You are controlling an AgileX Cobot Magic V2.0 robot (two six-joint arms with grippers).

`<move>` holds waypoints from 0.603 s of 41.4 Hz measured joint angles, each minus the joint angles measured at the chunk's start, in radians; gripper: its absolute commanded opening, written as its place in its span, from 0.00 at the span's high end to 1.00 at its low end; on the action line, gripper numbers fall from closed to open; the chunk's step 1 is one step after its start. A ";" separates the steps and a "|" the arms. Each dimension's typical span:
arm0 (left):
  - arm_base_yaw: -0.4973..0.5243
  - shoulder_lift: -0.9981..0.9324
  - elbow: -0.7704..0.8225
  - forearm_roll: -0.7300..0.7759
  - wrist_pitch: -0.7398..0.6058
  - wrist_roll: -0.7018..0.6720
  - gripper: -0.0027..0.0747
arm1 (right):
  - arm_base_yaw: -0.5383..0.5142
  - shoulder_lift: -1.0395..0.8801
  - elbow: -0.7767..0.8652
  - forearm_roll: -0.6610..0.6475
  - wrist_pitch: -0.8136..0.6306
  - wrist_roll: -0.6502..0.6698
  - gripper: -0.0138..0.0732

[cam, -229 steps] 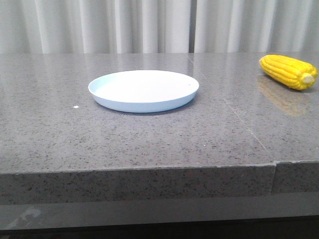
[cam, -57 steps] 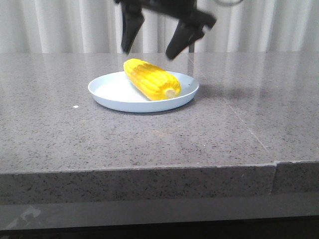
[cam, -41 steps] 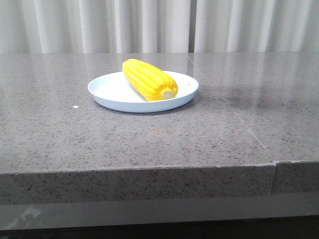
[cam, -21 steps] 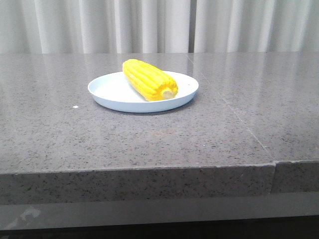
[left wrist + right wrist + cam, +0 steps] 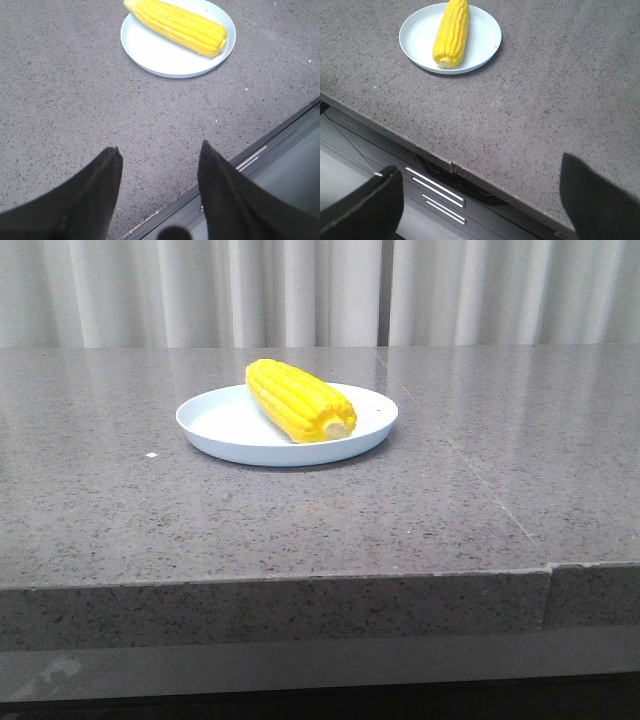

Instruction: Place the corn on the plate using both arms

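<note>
Claws (image 5: 157, 155) clear; corn (image 5: 299, 400) stub frontward

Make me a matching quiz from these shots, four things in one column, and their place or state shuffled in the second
1. corn
2. plate
3. left gripper
4. right gripper

a. open, above the table near its front edge
b. lying on the plate
c. open, over the table's front edge
d. resting on the grey table

Pairs: 1-b, 2-d, 3-a, 4-c

front: low, level across table (image 5: 300, 530) | wrists: high, looking down | shared: plate (image 5: 225, 425)
</note>
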 measured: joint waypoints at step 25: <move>0.000 0.000 0.000 0.000 0.001 0.000 0.99 | 0.000 -0.027 0.009 0.000 0.000 0.000 0.92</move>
